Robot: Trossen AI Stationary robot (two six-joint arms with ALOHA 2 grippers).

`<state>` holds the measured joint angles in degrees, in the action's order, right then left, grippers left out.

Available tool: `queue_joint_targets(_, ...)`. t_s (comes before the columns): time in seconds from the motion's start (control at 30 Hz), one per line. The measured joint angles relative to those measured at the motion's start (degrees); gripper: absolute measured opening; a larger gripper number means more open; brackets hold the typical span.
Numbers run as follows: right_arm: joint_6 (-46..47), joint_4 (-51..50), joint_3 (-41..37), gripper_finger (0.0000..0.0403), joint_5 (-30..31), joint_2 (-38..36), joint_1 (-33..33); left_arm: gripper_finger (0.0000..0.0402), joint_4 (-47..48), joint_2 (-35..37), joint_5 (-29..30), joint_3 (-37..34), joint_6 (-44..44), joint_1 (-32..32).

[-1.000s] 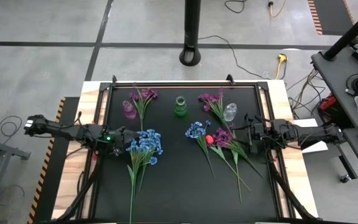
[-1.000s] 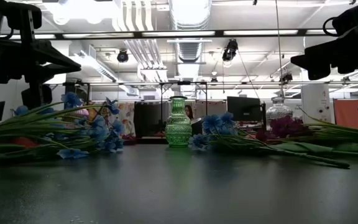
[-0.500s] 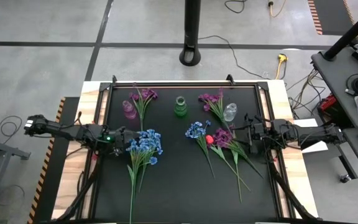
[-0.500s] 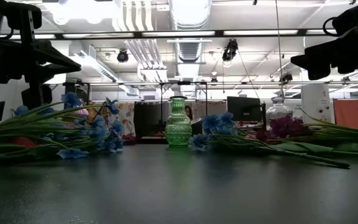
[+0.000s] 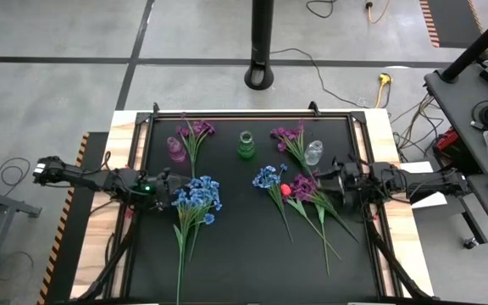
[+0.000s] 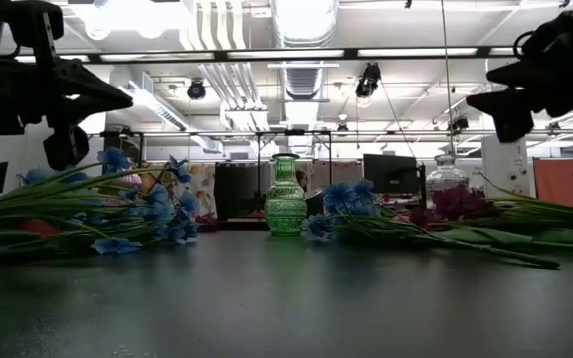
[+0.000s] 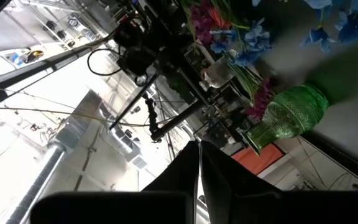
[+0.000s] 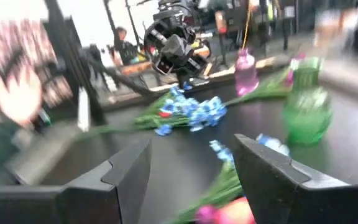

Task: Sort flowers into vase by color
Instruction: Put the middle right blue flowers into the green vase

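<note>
No flower is in a vase yet, so the sorting looks to be at its opening reach. Taking the green vase (image 5: 245, 145) as landmark: the pink vase (image 5: 176, 149) stands well to its left with a purple spray (image 5: 196, 135) just beside it; the clear vase (image 5: 313, 152) stands to its right, another purple spray (image 5: 290, 138) lying between the two. Nearer the front edge, the large blue bunch (image 5: 196, 196) lies front-left of the green vase, and a smaller blue spray (image 5: 269, 178), a red bud (image 5: 285, 190) and a third purple spray (image 5: 304, 186) lie front-right.

The right gripper (image 5: 332, 180) hovers just beside that third purple spray, jaws spread wide in its wrist view (image 8: 191, 163). The left gripper (image 5: 166, 185) hangs close by the blue bunch, jaws pressed together (image 7: 199, 163).

The next move likely calls for the right gripper to drop onto a thin stem and pinch it low, clear of its neighbours.

The stems front-right overlap, so lifting one may drag another. The bench (image 5: 235, 254) has open dark surface in front of the green vase; the vases sit near its back edge, so carrying a stem there needs care not to tip them.
</note>
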<state>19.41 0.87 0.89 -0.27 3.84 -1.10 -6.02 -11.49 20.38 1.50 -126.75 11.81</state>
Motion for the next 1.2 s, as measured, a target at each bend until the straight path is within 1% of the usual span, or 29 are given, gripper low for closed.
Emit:
queue_joint_targets(0.03, 3.4, 0.3, 0.0, 0.0215, 0.1, 0.0, 0.0, 0.0, -0.1, 0.0, 0.0, 0.0, 0.1, 0.0)
queue_joint_targets(0.1, 5.0, 1.7, 0.0, 0.0215, 0.3, 0.0, 0.0, 0.0, 0.1, -0.1, -0.1, 0.0, 0.2, 0.0)
queue_joint_targets(0.17, 6.4, 2.8, 0.0, 0.0215, 0.3, 0.0, 0.0, 0.0, 0.1, -0.2, -1.9, 0.0, 4.9, 0.0)
queue_joint_targets(0.23, 7.8, 4.7, 0.0, 0.0215, 0.3, 0.5, 0.0, 0.0, 0.0, -0.5, -5.1, 0.0, 11.9, 0.1)
queue_joint_targets(0.3, 8.1, 7.2, 0.0, 0.0215, 0.3, 1.4, 0.0, 0.0, -1.5, -0.6, -11.1, 0.0, 22.7, 0.1)
queue_joint_targets(0.37, 8.9, 9.6, 0.0, 0.0215, 0.3, 2.6, 0.0, 0.0, -4.0, -0.8, -19.1, 0.0, 34.6, 0.0)
queue_joint_targets(0.43, 10.5, 11.8, 0.0, 0.0215, 0.3, 4.1, 0.0, 0.0, -8.2, -1.1, -26.7, 0.0, 43.9, 0.0)
queue_joint_targets(0.47, 11.2, 12.5, 0.0, 0.0215, 0.3, 4.9, 0.0, 0.0, -11.2, -1.3, -27.9, 0.0, 46.0, 0.1)
queue_joint_targets(0.53, 13.2, 13.9, 0.0, 0.0215, 0.3, 6.6, 0.0, 0.0, -17.2, -1.2, -28.0, 0.2, 49.0, 0.0)
queue_joint_targets(0.57, 14.4, 14.8, 0.0, 0.0215, 0.3, 7.6, 0.0, 0.0, -20.1, -1.5, -28.8, 0.8, 52.8, -0.1)
queue_joint_targets(0.67, 16.7, 15.9, 1.0, 0.0215, -0.2, 10.8, 0.0, 0.0, -25.9, -2.5, -31.0, 2.7, 70.0, 0.0)
queue_joint_targets(0.8, 15.4, 15.3, 4.8, 0.0215, -1.2, 16.0, -0.1, 0.0, -26.0, -5.3, -31.1, 4.7, 89.7, 0.0)
queue_joint_targets(0.87, 15.8, 12.2, 8.2, 0.0215, -1.2, 19.2, -0.1, 0.0, -26.1, -7.0, -31.1, 5.2, 99.9, 0.0)
queue_joint_targets(0.97, 17.6, 1.2, 15.1, 0.0215, -0.8, 25.0, -0.1, 0.0, -25.9, -9.8, -31.2, 5.2, 113.9, 0.0)
queue_joint_targets(1.1, 22.9, -19.0, 25.1, 0.0215, 6.2, 33.2, -0.1, 0.0, -25.7, -12.9, -31.2, 5.2, 132.1, 0.0)
queue_joint_targets(1.2, 24.6, -29.0, 30.7, 0.0215, 8.8, 39.1, -0.1, 0.0, -25.1, -15.2, -31.2, 5.2, 145.9, 0.0)
